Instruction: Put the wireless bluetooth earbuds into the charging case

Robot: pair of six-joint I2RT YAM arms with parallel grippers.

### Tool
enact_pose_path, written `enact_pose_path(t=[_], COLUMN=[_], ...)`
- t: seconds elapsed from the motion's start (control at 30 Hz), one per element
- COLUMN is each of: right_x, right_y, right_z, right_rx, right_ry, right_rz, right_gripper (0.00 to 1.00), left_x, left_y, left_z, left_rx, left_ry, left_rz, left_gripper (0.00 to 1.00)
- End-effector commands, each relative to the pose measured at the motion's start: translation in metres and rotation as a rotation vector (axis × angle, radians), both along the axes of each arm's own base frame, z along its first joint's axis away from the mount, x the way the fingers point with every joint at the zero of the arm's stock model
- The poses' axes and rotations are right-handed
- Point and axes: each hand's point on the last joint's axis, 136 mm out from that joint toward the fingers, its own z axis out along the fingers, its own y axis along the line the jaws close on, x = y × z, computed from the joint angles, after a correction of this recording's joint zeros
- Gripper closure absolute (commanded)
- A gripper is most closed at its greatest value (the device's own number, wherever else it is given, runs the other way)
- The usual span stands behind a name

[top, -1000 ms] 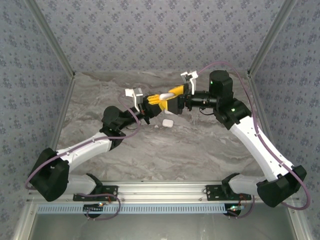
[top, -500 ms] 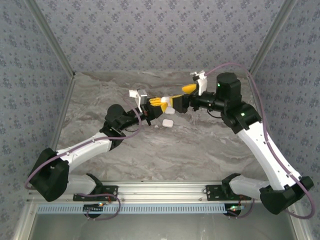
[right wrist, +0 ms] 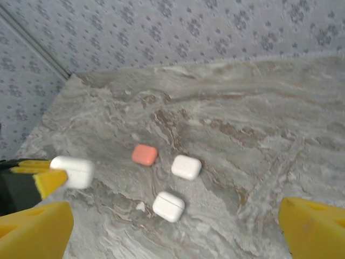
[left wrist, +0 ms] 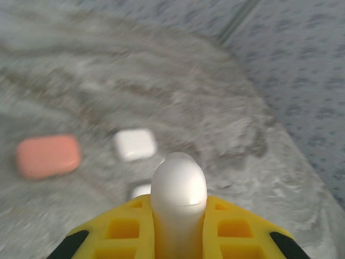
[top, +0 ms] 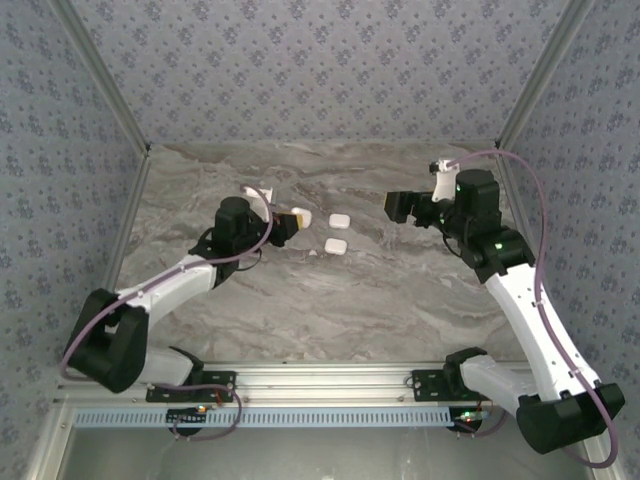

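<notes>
Three rounded cases sit in the far half of the marbled tabletop (top: pixel 400 290), about midway between its left and right edges.

Furthest left, the left gripper (top: pixel 290 220) reaches in from the left side. Its jaws are closed on a white charging case (left wrist: pixel 179 186), which stands out lengthwise past the yellow fingers (left wrist: pixel 124 232) pressing on either side of it. In the right wrist view that case (right wrist: pixel 74 171) points toward the others.

Next comes a coral case (right wrist: pixel 144 155), lying flat and by itself. Just to its right, not touching it, lies a white case (right wrist: pixel 186 167). A second white case (right wrist: pixel 168 206) rests a little closer to the near edge, apart from both.

Just left of that nearer case is a tiny white piece (right wrist: pixel 140 205), close beside it. It is too small to tell whether it is an earbud. From above, the two loose white cases (top: pixel 339 220) (top: pixel 335 244) line up one behind the other, with the tiny piece (top: pixel 313 253) at the nearer one's left.

Well to the right, toward the far right corner, the right gripper (top: pixel 398 207) faces the group with its jaws spread wide. It grips nothing, and its two yellow fingertips (right wrist: pixel 38 224) sit at opposite bottom corners of its wrist view.
</notes>
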Motion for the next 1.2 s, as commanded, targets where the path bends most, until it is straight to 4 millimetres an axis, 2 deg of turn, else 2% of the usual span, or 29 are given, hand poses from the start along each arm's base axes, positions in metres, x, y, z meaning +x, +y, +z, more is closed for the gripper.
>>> enact_pose_path(t=[0.0,0.2,0.5,0.7,0.87,1.17], right_x=[0.000,0.001,-0.002,-0.003,-0.003,-0.001], right_y=[-0.004,-0.004,-0.007,-0.007,-0.008,-0.013], right_z=[0.000,-0.006,-0.009,-0.012,-0.014,-0.015], right_rx=[0.023,0.025,0.014,0.011,0.006,-0.005], right_ry=[0.013,0.036,0.050,0.059,0.067,0.069], right_rz=[-0.026,-0.023,-0.027,-0.024,-0.024,-0.040], right_gripper=[0.00,0.00,0.00,0.00,0.00,0.00], left_x=[-0.006,0.005,0.023,0.027,0.027,0.028], left_y=[0.000,-0.007,-0.010,-0.007,-0.004,0.008], left_z=[-0.040,-0.072,-0.101,-0.122,-0.131,-0.136], left_rx=[0.021,0.033,0.031,0.043,0.067,0.127], left_ry=[0.176,0.255,0.290,0.328,0.346,0.356], left_rz=[-0.009,-0.007,0.043,0.073,0.084,0.107], left_gripper=[1.00,1.00,1.00,0.97,0.90,0.60])
